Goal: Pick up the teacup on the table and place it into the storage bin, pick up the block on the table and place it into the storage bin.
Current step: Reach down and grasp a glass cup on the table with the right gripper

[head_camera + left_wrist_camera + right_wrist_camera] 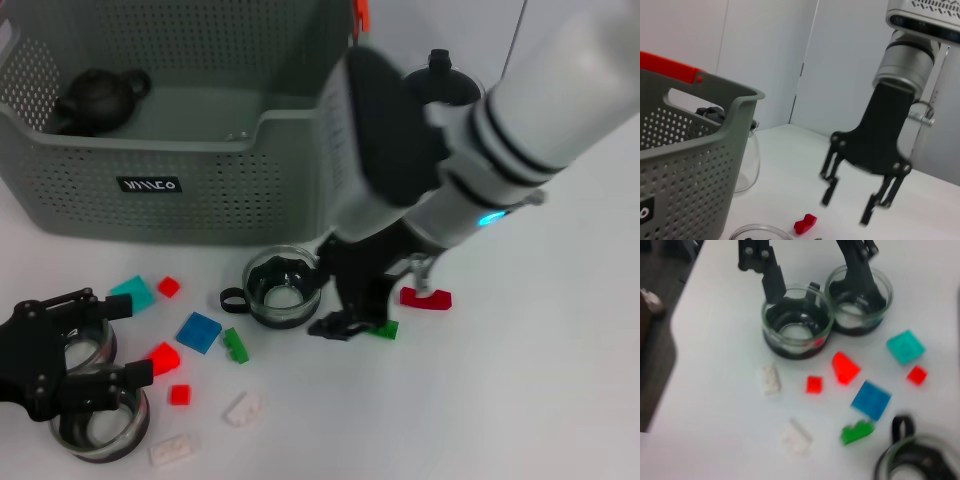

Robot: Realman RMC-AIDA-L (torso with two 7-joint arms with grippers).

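Just right of the glass teacup, which stood on the table before the storage bin, the right gripper hung with fingers spread, grasping nothing.

The white table carries the grey-green storage bin, a glass teapot beside the bin, 3 glass teacups, and scattered blocks: red, blue, teal, green, white.
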